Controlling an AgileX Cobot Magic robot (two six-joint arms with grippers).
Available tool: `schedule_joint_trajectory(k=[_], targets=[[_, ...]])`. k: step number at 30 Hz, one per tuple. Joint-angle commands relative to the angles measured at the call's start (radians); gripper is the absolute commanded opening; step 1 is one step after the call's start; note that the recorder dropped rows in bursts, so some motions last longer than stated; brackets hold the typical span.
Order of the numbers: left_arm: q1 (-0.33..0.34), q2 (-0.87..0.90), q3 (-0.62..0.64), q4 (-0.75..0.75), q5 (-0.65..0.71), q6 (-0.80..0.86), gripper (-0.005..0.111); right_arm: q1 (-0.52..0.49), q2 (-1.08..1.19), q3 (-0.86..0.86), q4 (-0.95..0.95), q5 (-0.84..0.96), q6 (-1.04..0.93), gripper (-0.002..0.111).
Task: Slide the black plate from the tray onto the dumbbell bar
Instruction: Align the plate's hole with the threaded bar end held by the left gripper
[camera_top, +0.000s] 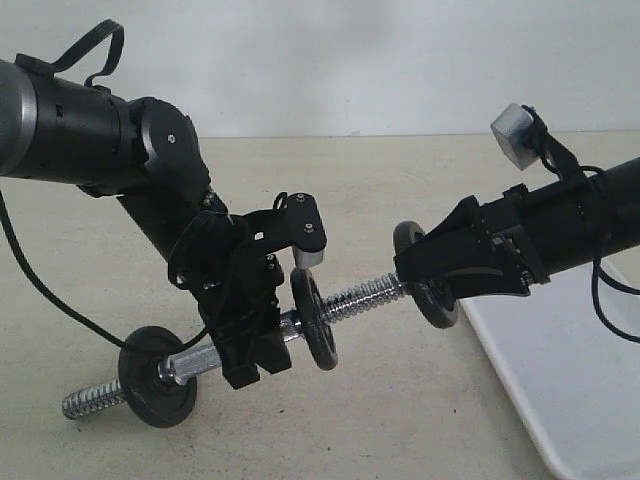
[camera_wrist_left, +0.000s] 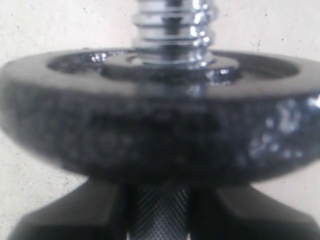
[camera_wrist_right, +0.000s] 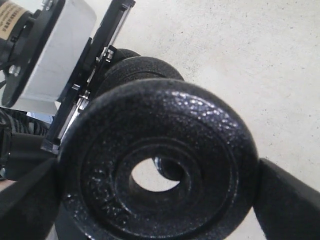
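Observation:
My left gripper (camera_top: 252, 358) is shut on the knurled middle of the dumbbell bar (camera_top: 362, 295), which slants up to the right. In the left wrist view the knurled part (camera_wrist_left: 160, 212) sits between the dark fingers (camera_wrist_left: 75, 215). Two black discs are on the bar, one near its low left end (camera_top: 157, 377) and one past the grip (camera_top: 313, 318), the latter filling the left wrist view (camera_wrist_left: 160, 130). My right gripper (camera_top: 425, 282) is shut on the black plate (camera_top: 432, 298) at the bar's threaded tip. The tip (camera_wrist_right: 172, 170) shows off-centre through the plate's hole (camera_wrist_right: 150, 175).
The white tray (camera_top: 560, 370) lies at the lower right, under the right arm, with nothing visible on its bare part. The beige tabletop (camera_top: 420, 420) runs beneath the bar. The left wrist camera housing (camera_wrist_right: 55, 50) is close behind the plates.

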Motion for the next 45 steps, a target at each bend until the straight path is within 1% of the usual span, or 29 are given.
schedule_joint_trajectory(k=[1, 11, 15, 19, 27, 30, 36, 43, 45], targets=[[0.0, -0.049, -0.022, -0.077, 0.01, 0.0, 0.004, -0.006, -0.019, -0.01, 0.031, 0.05, 0.006, 0.0], [0.0, -0.049, -0.022, -0.077, 0.009, 0.0, 0.004, -0.006, -0.019, -0.01, 0.024, 0.048, 0.026, 0.0], [0.0, -0.049, -0.022, -0.077, 0.009, 0.0, 0.004, -0.006, -0.019, -0.01, 0.03, 0.015, 0.043, 0.0], [0.0, -0.049, -0.022, -0.077, 0.004, 0.0, 0.004, -0.006, -0.019, -0.01, 0.05, 0.05, 0.024, 0.0], [0.0, -0.049, -0.022, -0.077, 0.002, 0.0, 0.004, -0.006, -0.017, -0.01, 0.048, 0.05, 0.039, 0.0], [0.0, -0.049, -0.022, -0.077, 0.002, 0.0, 0.004, -0.006, -0.017, -0.01, 0.048, -0.007, 0.075, 0.0], [0.0, -0.049, -0.022, -0.077, 0.002, 0.0, 0.004, -0.006, -0.017, -0.01, 0.042, -0.042, 0.072, 0.0], [0.0, -0.049, -0.022, -0.077, -0.001, 0.0, 0.004, -0.006, 0.008, -0.01, 0.049, 0.05, 0.06, 0.0], [0.0, -0.049, -0.022, -0.077, -0.001, 0.0, 0.004, -0.006, 0.018, -0.01, 0.051, 0.05, 0.054, 0.0]])
